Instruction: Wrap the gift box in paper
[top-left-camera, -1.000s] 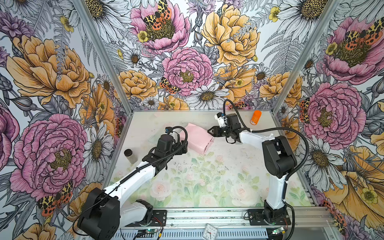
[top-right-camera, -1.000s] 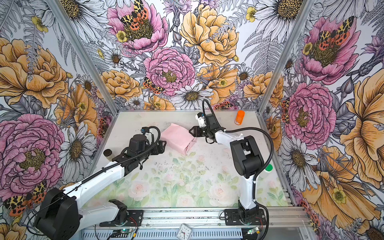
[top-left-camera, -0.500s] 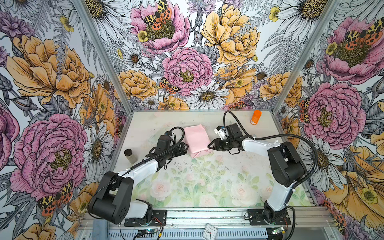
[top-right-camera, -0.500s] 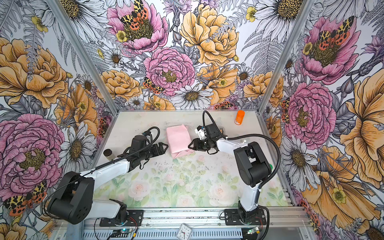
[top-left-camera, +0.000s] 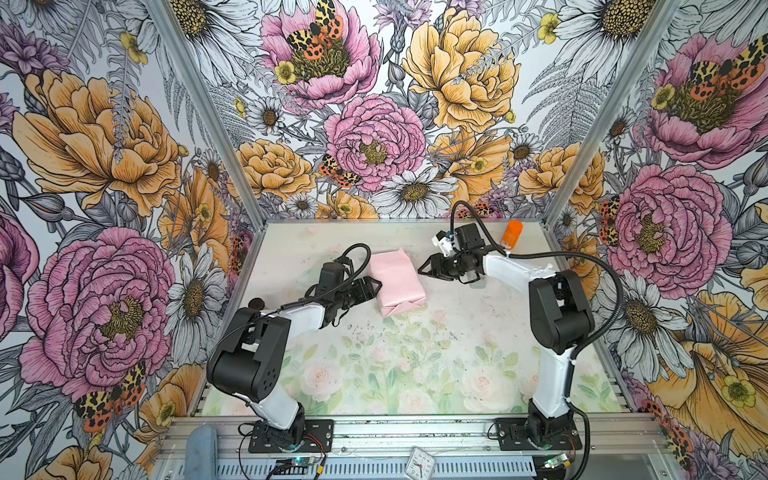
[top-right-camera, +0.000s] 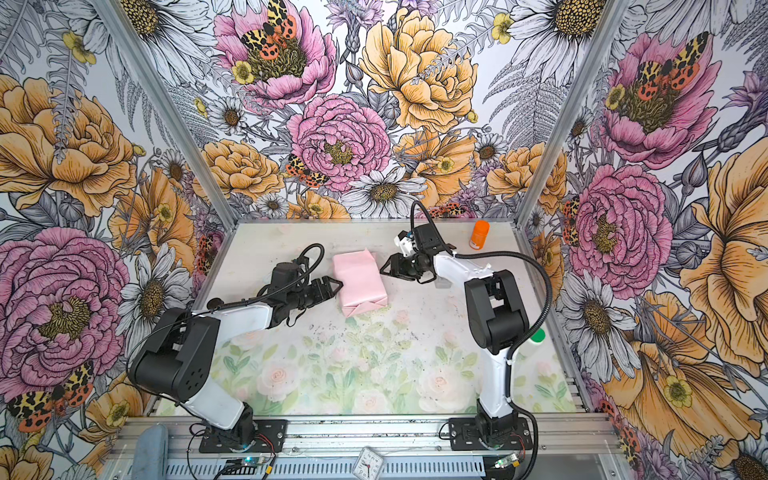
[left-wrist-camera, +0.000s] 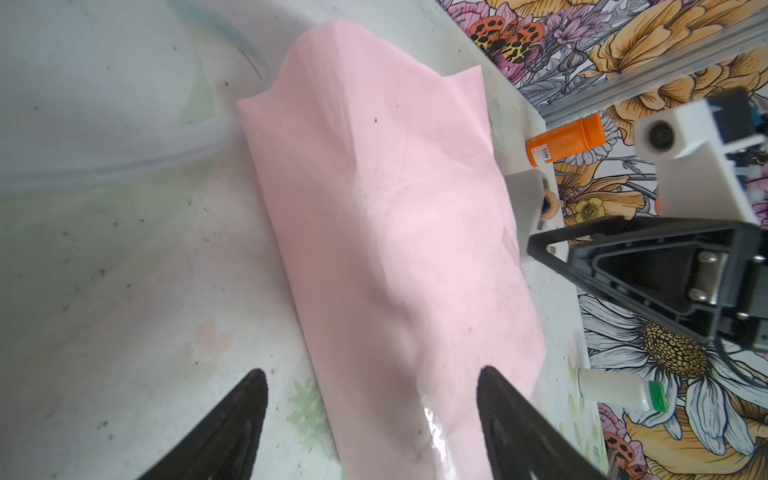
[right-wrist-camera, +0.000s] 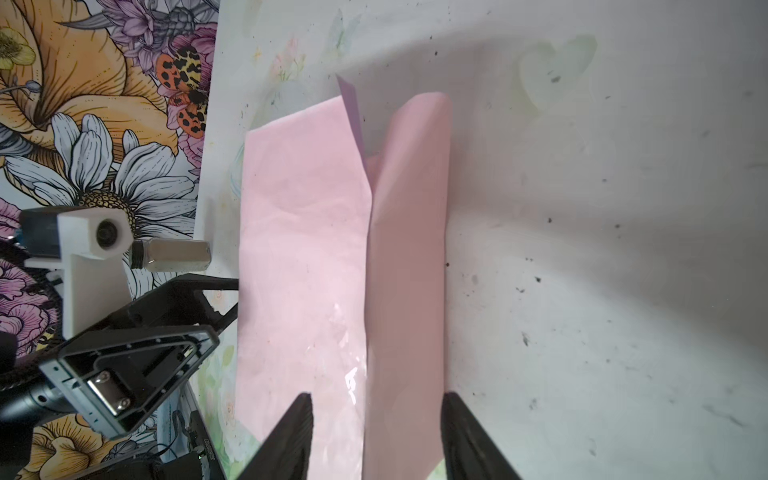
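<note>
The paper (top-left-camera: 397, 282) is folded up into a pale pink parcel, sitting a little far of the middle of the table (top-left-camera: 457, 332). The gift box is entirely hidden under it. A second ago the parcel lay skewed, one corner pointing near. Now it sits squarer, its long sides running far to near and its tucked, triangular end fold facing near. In the right wrist view a sliver of the lilac face (right-wrist-camera: 351, 108) pokes out at a seam, and some clear tape glints on the pink.

The left gripper (top-left-camera: 374, 286) is at the parcel's left side with its jaws spread wide. In its wrist view the parcel's edge runs between the fingertips (left-wrist-camera: 253, 382), though I can't tell whether they touch it. That arm has changed most, from stretched long and low to folded, with the elbow bunched at the near left.

The right gripper (top-left-camera: 424, 270) points at the parcel's right side, about halfway along, just beside it and holding nothing. Its jaws are moderately apart. Half a second ago it was down by the near right corner, and a second ago at the far right one.

An orange bottle (top-left-camera: 513, 235) stands far right (unmoved). A white bottle with a green cap (top-right-camera: 536, 338) lies at the right edge.
</note>
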